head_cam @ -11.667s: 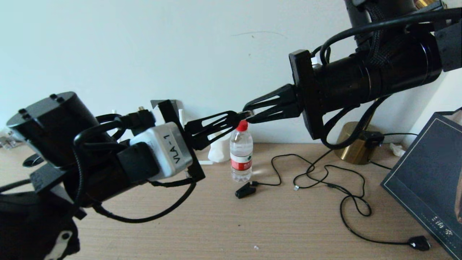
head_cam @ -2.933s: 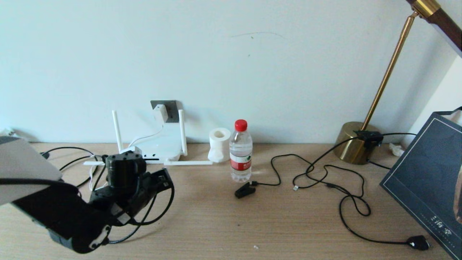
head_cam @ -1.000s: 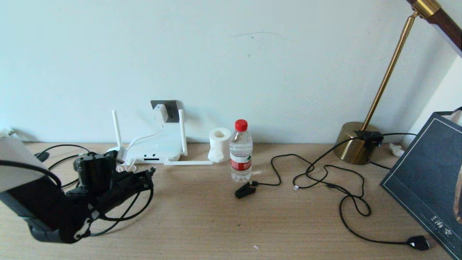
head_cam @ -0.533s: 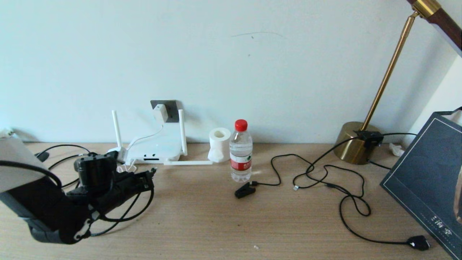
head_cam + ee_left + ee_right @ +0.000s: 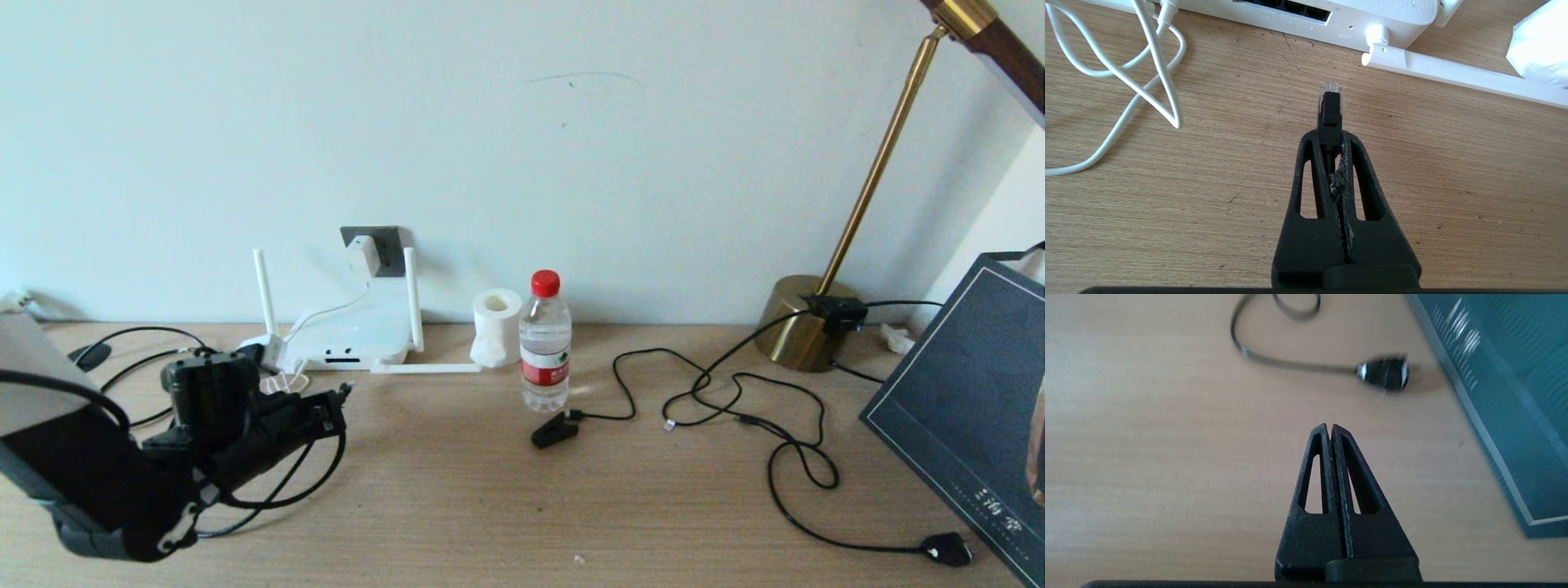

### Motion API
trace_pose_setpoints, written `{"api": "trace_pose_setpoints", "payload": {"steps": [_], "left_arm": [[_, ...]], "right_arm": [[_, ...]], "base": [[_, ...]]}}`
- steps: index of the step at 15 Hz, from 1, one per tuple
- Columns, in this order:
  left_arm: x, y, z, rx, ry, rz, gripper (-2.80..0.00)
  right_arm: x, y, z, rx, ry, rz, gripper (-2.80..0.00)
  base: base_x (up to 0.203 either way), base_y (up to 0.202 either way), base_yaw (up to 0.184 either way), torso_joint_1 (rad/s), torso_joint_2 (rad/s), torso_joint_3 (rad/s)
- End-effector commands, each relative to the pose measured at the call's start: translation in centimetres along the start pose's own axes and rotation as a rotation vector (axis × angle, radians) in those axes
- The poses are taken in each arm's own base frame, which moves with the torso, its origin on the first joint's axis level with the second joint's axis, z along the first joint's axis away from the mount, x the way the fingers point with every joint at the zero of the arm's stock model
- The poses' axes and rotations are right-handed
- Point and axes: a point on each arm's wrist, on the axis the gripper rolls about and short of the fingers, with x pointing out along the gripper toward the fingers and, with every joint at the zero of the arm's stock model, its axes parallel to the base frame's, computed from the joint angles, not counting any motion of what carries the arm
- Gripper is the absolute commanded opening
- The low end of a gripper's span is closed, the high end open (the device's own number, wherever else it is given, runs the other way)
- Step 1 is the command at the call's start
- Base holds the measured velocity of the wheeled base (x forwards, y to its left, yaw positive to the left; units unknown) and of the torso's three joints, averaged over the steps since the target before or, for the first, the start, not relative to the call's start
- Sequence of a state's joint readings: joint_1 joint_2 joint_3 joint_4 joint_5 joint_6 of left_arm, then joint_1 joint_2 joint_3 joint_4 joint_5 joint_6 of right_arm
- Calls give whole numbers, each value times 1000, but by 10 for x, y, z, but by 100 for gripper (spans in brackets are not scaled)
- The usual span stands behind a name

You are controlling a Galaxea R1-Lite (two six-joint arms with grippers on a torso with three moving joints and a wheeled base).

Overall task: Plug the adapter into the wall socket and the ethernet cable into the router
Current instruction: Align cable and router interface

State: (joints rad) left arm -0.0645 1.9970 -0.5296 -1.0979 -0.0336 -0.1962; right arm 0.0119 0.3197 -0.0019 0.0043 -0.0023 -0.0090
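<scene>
The white adapter (image 5: 363, 255) sits in the dark grey wall socket (image 5: 390, 243), and its white cord hangs down to the router (image 5: 353, 336). My left gripper (image 5: 341, 394) hovers low over the table just in front of the router, shut on the ethernet cable (image 5: 1329, 107). The black boot is pinched between the fingertips of the left gripper (image 5: 1329, 138), and the clear tip points at the router (image 5: 1372, 18) and its dark ports (image 5: 1306, 9), a short gap away. My right gripper (image 5: 1329, 426) is shut and empty above the table's right side, out of the head view.
One router antenna (image 5: 424, 368) lies flat on the table. A paper roll (image 5: 495, 325) and a water bottle (image 5: 545, 343) stand right of the router. Black cords (image 5: 735, 400) with a clip plug (image 5: 553, 430) and a flat plug (image 5: 947, 549), a brass lamp base (image 5: 804, 335) and a dark bag (image 5: 963, 408) fill the right side.
My left arm has come down from high over the middle of the table to low by the router, still gripping the ethernet plug. My right arm has also moved down and out of the head view; nothing else has moved.
</scene>
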Motion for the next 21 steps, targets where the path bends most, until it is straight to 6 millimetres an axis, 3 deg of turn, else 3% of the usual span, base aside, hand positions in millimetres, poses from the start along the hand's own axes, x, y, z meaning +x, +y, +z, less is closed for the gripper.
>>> {"api": "trace_pose_setpoints", "payload": {"steps": [1, 4, 11, 21], "left_arm": [[-3, 0, 1, 21, -8, 0, -280], [-5, -1, -1, 43, 0, -1, -280], [1, -1, -3, 37, 10, -7, -280], [16, -2, 8, 18, -40, -12, -280]], "right_arm": [[-13, 0, -6, -22, -185, -1, -280], [-23, 1, -12, -98, -326, -6, -280], [-22, 1, -11, -43, -320, 4, -280], [-22, 1, -11, -43, -320, 3, -280]], "base": [[0, 0, 0, 0, 0, 0], [0, 0, 0, 0, 0, 0], [0, 0, 0, 0, 0, 0], [0, 0, 0, 0, 0, 0]]}}
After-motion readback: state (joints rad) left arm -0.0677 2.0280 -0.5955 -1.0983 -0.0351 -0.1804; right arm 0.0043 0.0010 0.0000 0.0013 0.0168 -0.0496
